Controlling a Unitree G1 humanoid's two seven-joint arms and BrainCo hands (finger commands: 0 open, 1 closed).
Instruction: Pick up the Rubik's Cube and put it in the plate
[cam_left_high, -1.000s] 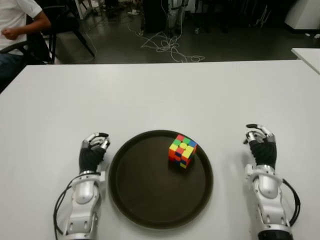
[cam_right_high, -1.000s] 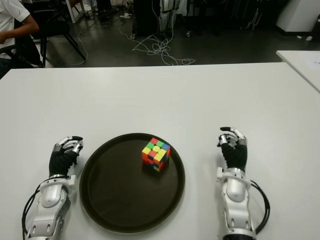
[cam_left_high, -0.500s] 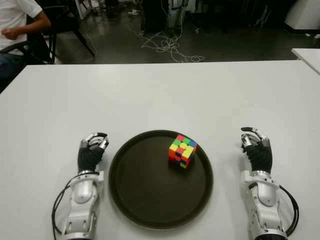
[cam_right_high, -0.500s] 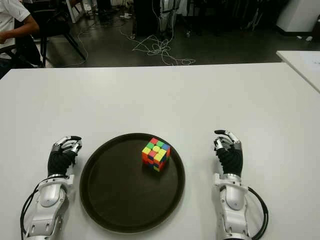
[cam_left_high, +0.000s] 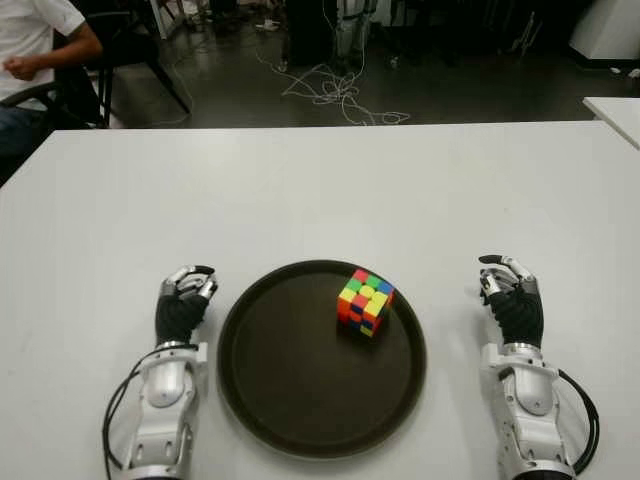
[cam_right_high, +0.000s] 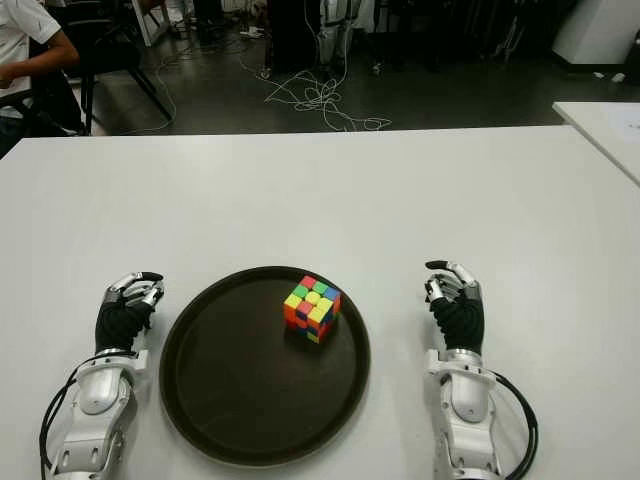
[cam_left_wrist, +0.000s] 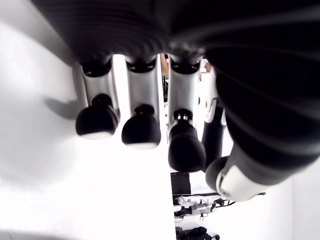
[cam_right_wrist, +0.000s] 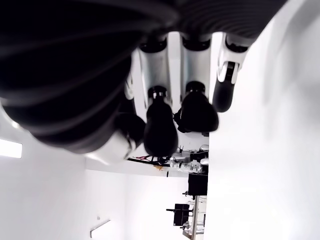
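in the eye views we see the rubik's cube (cam_left_high: 365, 301) sitting inside the plate (cam_left_high: 290, 400), toward its far right part, close to the rim but not on it. the plate is dark, round and lies on the white surface (cam_left_high: 320, 190) near the front edge. our left hand (cam_left_high: 184, 299) shows just beside the plate's left rim, and our right hand (cam_left_high: 511, 294) shows to the right of the plate, with a strip of bare surface between them. neither hand touches the cube.

the wrist views add what the eye views cannot: the left wrist view shows the left hand's fingers (cam_left_wrist: 141, 131) loosely curled with nothing between them, only white surface under the tips. the right wrist view shows the same for the right hand's fingers (cam_right_wrist: 197, 111), relaxed and empty. the plate and cube do not show in either wrist view.

the eye views give the room around: a wide bare stretch of surface runs from the plate to the far edge, and both sides are open out to the left and right edges. beyond the far edge we see a dark floor with cables (cam_left_high: 335, 90), and a seated person (cam_left_high: 30, 45) at the far left corner. a 2nd white surface (cam_left_high: 615, 108) shows at the right edge.
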